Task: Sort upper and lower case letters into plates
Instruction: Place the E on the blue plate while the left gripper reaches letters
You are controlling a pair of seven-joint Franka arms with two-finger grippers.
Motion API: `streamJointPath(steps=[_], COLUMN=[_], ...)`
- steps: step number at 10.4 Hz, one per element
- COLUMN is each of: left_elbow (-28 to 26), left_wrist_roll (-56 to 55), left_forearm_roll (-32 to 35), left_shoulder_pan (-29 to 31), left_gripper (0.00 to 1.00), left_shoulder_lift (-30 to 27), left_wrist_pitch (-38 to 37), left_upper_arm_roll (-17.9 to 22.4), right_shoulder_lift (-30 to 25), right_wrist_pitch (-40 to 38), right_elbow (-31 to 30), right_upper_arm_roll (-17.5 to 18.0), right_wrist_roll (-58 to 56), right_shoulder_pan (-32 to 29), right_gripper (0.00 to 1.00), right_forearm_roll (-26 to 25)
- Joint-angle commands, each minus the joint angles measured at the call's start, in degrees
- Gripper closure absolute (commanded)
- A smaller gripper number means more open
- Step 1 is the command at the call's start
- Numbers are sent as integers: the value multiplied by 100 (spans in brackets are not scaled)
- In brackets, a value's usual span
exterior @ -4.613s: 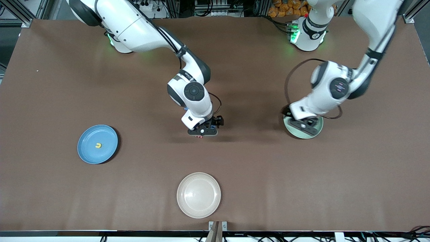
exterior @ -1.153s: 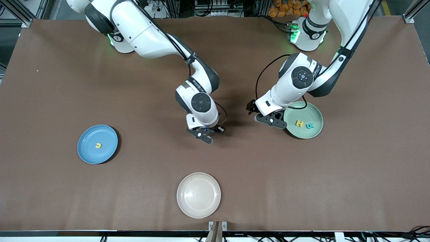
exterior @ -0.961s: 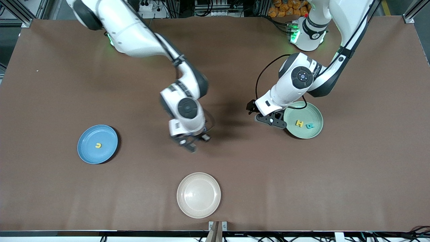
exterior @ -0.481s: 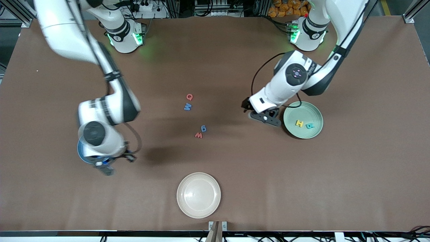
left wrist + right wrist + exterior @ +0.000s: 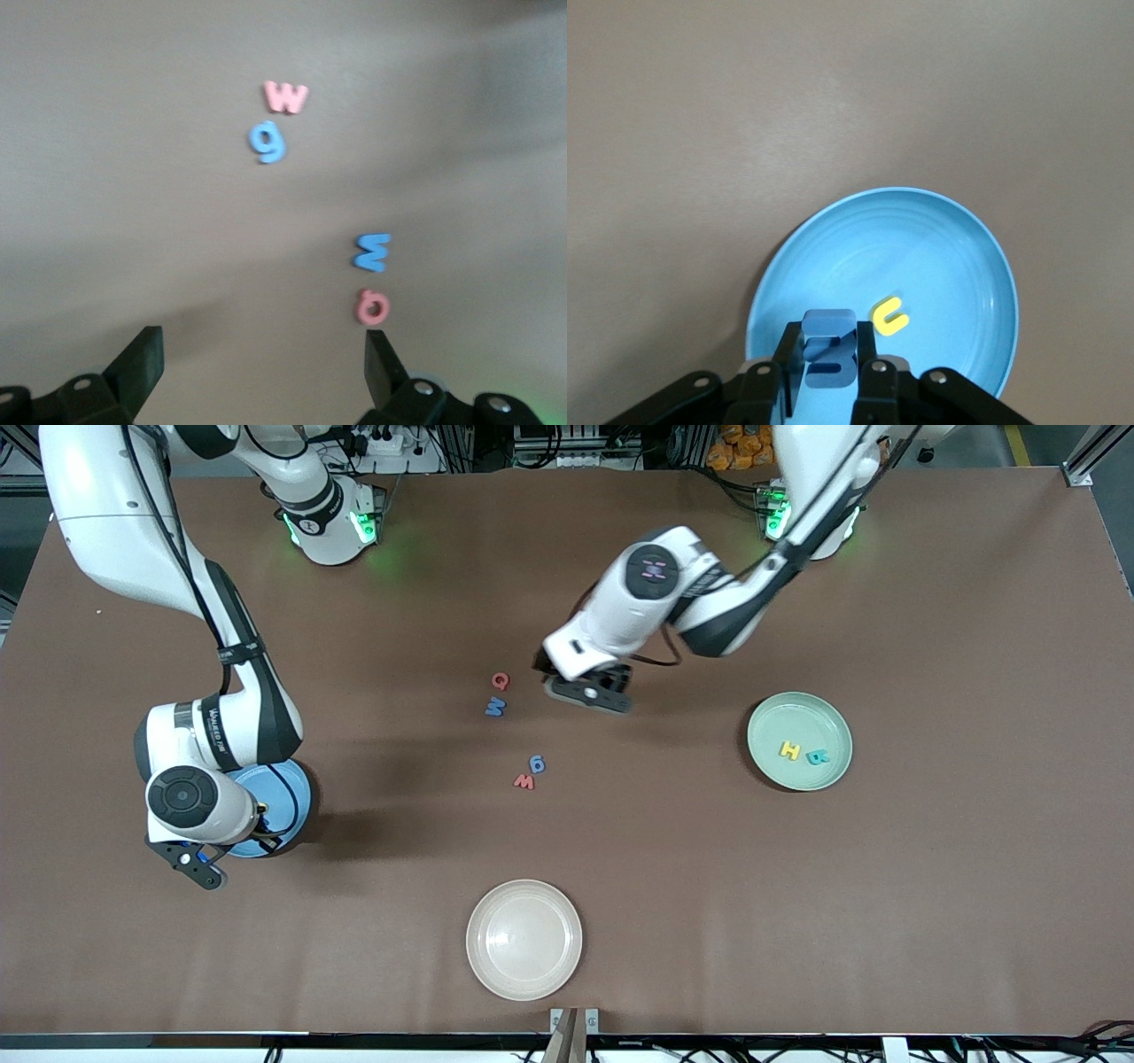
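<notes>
My right gripper [image 5: 190, 859] is opening around a blue letter [image 5: 829, 359] over the rim of the sky blue plate [image 5: 292, 793], which my arm mostly hides. In the right wrist view the plate [image 5: 939, 257] holds a yellow letter [image 5: 889, 316]. My left gripper [image 5: 586, 693] is open and empty above the table beside a red Q [image 5: 500, 681] and a blue M [image 5: 495, 707]. A blue g [image 5: 536, 763] and a red w [image 5: 524, 781] lie nearer the front camera. The left wrist view shows the Q [image 5: 373, 307], M [image 5: 372, 251], g [image 5: 267, 142] and w [image 5: 285, 96]. The mint plate [image 5: 762, 726] holds a yellow H [image 5: 789, 750] and a teal letter [image 5: 819, 757].
A cream-white plate [image 5: 524, 939] sits near the table's front edge, in the middle. The brown table [image 5: 930, 868] is bare toward the left arm's end past the mint plate.
My right arm has swung from the table's middle to the blue plate, carrying the blue letter. My left gripper has moved from the mint plate to beside the red Q.
</notes>
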Motion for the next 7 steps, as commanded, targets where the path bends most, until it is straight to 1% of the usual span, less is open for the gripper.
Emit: streamJointPath(steps=[1,2,3,4,5,6,7], left_elbow=[943,1093,1225,1444,1733,1910,1990], left_wrist_roll=[-1155,-1499,-1641,-1747,-2079,-2221,-2310], left_forearm_roll=[845,1056,1119,1120,1129,1129,1129], left_shoulder_pan=[-774,-1099,-1433,-1706,-1891,-2024,-2251], left_gripper=[0,0,0,0,0,0,0], left_shoulder_lift=[903,1053,1185,1343,1536,1651,1704], left_wrist_pitch=[-29,-29,-20,-11,6,7,33], left_upper_arm_roll=[370,606,887,1064,1118,1205,1424], right_shoulder_lift=[-32,-32,-24,-23,-6,29,29], right_wrist_pitch=[140,140,158,210,263,394,482], right_elbow=[-167,-159,-159,-159,-159,-150,-150], right_upper_arm_roll=[83,83,83,83,92,92,92], right_wrist_roll=[-60,-61,-61,-61,-61,-61,-61], right_shoulder_pan=[-83,-92,-92,-92,-84,-49,-49], right_gripper=[0,0,0,0,0,0,0], right_forearm_roll=[-158,-140,-149,-149,-140,-123,-114])
